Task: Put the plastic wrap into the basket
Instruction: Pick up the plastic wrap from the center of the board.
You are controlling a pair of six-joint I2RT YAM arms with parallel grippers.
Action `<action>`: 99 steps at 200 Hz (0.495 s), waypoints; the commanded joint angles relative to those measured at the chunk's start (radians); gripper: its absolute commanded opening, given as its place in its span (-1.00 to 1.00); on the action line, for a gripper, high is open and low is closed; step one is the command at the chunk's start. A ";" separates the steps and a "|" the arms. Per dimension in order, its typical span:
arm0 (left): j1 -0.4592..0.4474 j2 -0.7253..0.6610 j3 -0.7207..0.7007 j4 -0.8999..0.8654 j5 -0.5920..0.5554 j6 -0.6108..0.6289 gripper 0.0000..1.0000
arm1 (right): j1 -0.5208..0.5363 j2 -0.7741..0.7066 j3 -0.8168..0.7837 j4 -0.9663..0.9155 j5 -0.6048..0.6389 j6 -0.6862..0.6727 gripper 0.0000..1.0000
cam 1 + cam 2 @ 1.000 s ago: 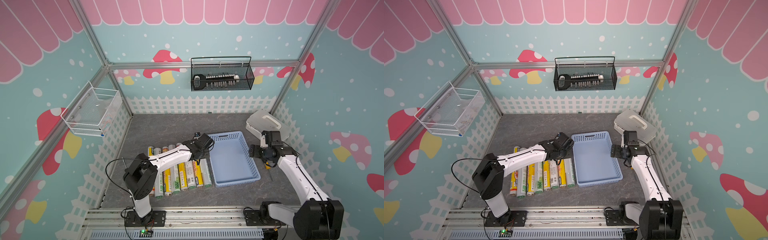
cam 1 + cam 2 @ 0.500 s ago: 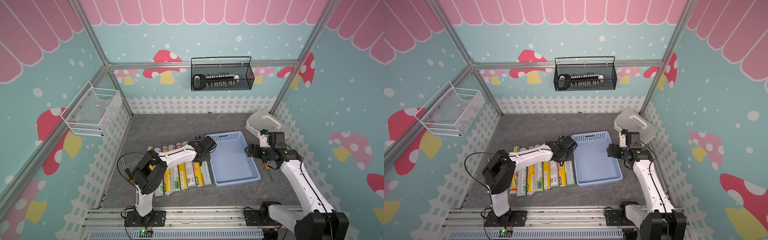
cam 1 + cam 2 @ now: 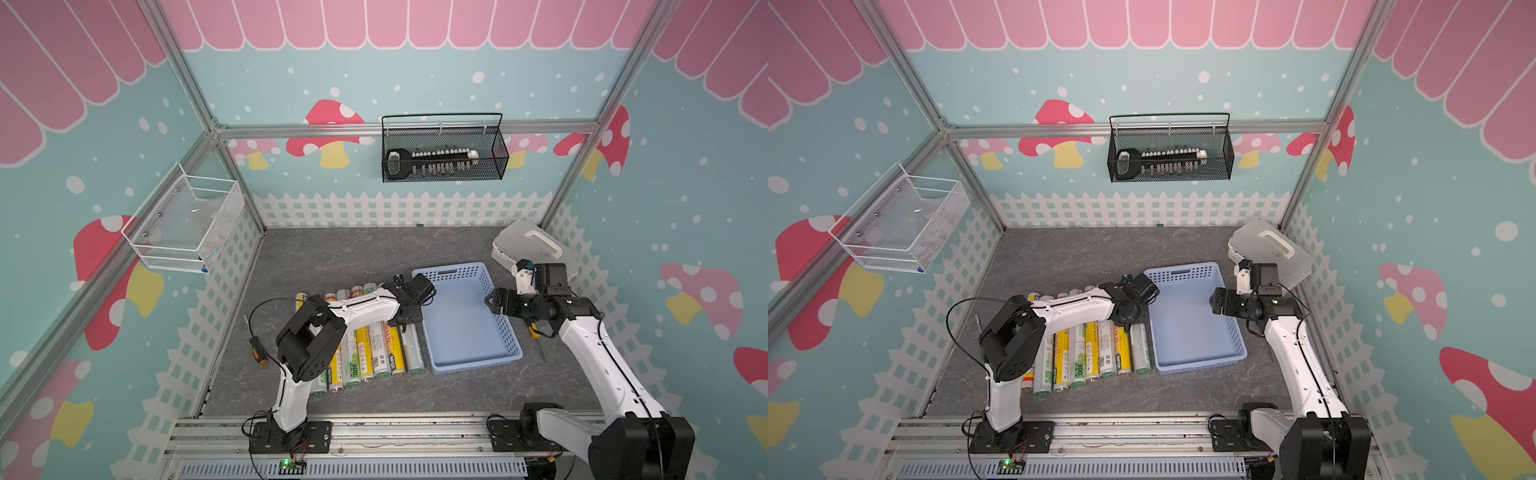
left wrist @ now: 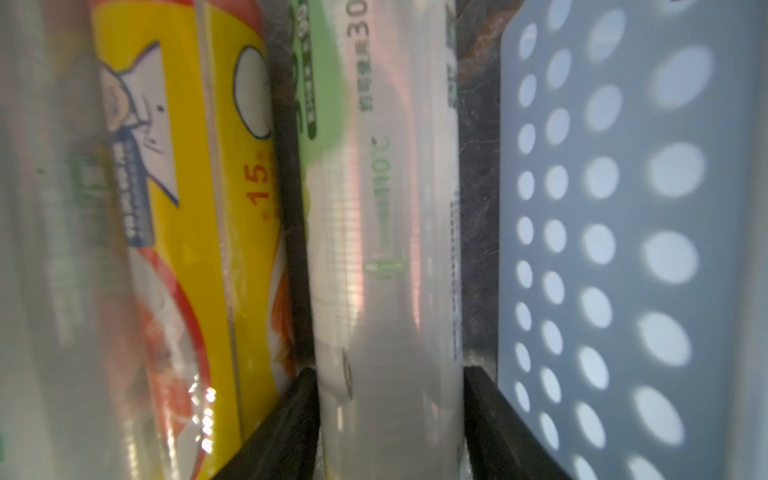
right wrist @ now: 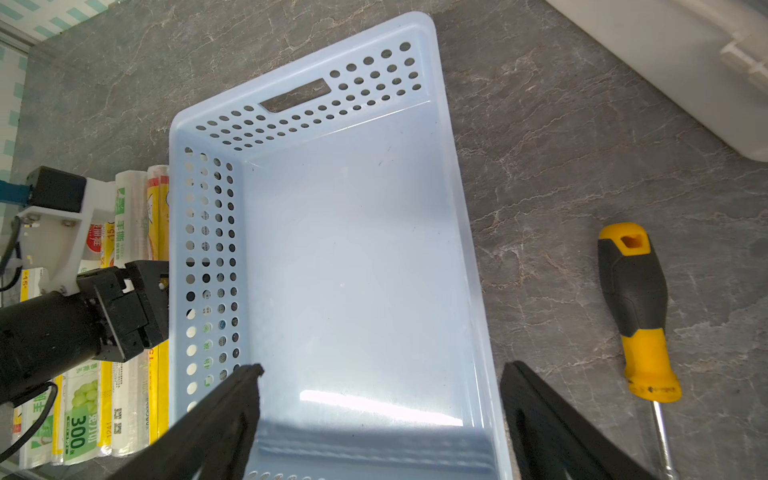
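Grey counter point(image 3: 332, 257): plastic wrap rolls point(image 3: 376, 353) left of blue basket point(image 3: 461, 332); left jaws astride white-green roll point(image 4: 386, 249), grip unclear; right jaws open over basket.

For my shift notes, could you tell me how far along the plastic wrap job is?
Nothing done: the basket is empty. In hand: the left gripper straddles the roll nearest the basket, not lifted. Remaining: all eight rolls on the table; right gripper open over the basket.
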 commanded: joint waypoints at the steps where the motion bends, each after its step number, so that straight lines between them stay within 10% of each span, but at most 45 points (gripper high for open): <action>1: -0.005 0.045 0.019 -0.019 0.010 -0.028 0.15 | -0.001 0.007 -0.006 0.011 -0.011 -0.001 0.87; 52: -0.004 0.086 0.031 -0.021 0.040 -0.035 0.15 | -0.001 0.049 0.006 -0.003 0.090 -0.024 0.94; 99: -0.004 0.007 0.031 -0.027 0.034 -0.016 -0.29 | -0.004 0.094 0.034 -0.020 0.205 -0.025 0.99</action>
